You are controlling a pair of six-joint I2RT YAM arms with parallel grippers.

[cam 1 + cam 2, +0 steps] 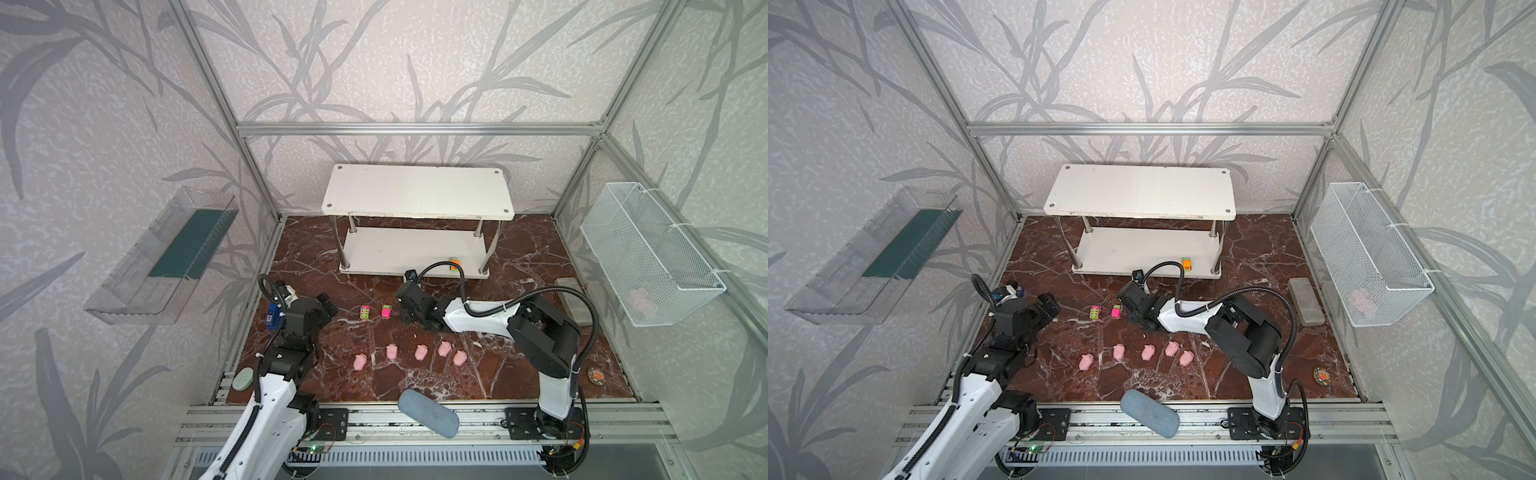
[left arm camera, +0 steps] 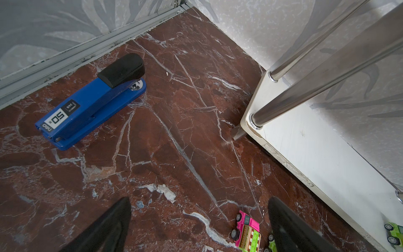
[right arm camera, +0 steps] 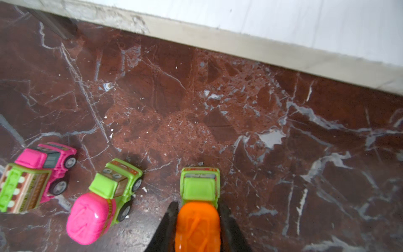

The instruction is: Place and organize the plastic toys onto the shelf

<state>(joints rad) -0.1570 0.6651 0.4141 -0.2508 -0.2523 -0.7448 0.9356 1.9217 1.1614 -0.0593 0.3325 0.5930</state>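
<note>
Pigs point(image 1: 421, 353): five, lay in a row on the floor.
Pink-and-green cars point(image 1: 365, 312): two, stood side by side on the floor.
Shelved orange car point(image 1: 1187, 263): one, sat on the lower board of the shelf point(image 1: 415, 191).
Held orange car point(image 3: 197, 224): one, pinched by the right gripper point(image 3: 198, 206); shown only by the right wrist view, hidden in both top views.
Left gripper point(image 2: 199, 203): spread wide, empty.

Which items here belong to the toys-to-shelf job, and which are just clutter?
Job: shelf; five pink pigs; two pink-and-green cars; orange-and-green car in the right gripper; another orange-and-green car on the shelf's lower board.
Clutter: blue stapler; grey-blue pouch; clear wall tray; wire basket; grey block.
</note>
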